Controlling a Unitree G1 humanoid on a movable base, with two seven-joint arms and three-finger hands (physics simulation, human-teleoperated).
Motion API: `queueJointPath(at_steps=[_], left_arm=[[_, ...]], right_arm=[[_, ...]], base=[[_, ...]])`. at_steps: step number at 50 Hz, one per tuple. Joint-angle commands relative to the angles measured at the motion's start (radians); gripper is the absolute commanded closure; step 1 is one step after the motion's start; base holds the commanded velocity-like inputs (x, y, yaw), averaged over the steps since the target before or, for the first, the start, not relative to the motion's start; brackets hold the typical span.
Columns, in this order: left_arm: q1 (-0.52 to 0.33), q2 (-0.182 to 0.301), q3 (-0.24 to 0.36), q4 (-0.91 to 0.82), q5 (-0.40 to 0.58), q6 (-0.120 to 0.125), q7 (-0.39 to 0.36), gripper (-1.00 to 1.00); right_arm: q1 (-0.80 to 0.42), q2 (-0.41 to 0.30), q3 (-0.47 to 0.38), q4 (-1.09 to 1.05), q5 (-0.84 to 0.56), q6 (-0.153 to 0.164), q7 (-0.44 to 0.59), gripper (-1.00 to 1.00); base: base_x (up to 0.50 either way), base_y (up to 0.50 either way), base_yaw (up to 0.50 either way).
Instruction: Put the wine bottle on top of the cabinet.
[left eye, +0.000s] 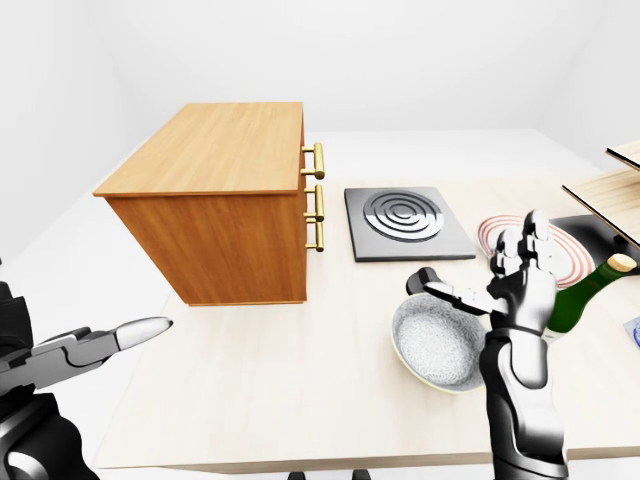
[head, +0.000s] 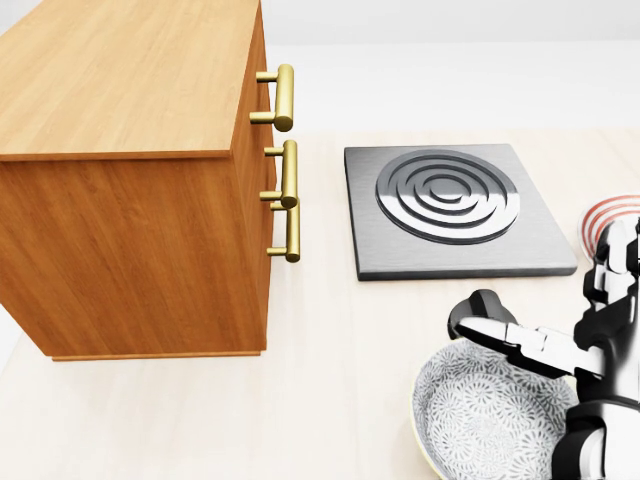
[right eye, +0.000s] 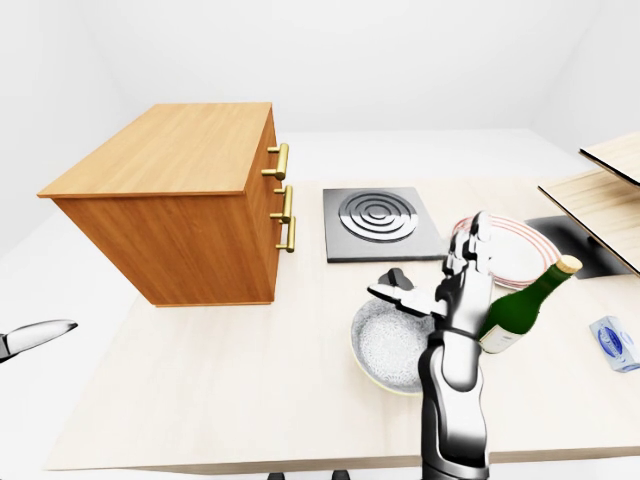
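The green wine bottle (right eye: 522, 310) leans with its gold-capped neck toward the upper right, at the table's right side in the right-eye view. My right hand (right eye: 430, 262) is raised just left of it with fingers spread, open and holding nothing. The hand covers part of the bottle's lower left. I cannot tell whether they touch. The wooden cabinet (left eye: 225, 150) with brass handles (head: 287, 97) stands at the left, its top bare. My left hand (left eye: 105, 340) hangs low at the left-eye view's bottom left, open and off the table.
A grey patterned bowl (head: 490, 420) sits under my right hand. Above it lie a square hob plate (head: 450, 205) and a red-striped plate (left eye: 500, 232). Wooden shelves (right eye: 600, 195) and a small blue carton (right eye: 612, 342) are at the right edge.
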Motion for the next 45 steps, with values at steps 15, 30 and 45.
queueJointPath(at_steps=[15,30,45], left_arm=[[0.004,-0.001,0.004,0.011,0.002,0.0,0.0,-1.0],[0.006,-0.003,0.001,0.019,0.004,0.0,-0.001,-1.0],[0.009,-0.004,0.0,0.037,0.008,0.0,-0.003,-1.0]], right_arm=[[0.011,-0.004,-0.129,-0.161,0.111,0.0,-0.193,-1.0],[0.045,0.008,-0.248,-0.188,0.175,0.0,-0.32,-1.0],[0.052,-0.022,-0.34,-0.139,0.266,0.0,-0.339,-1.0]], base=[[0.0,0.0,0.0],[0.0,0.0,0.0],[0.0,0.0,0.0]])
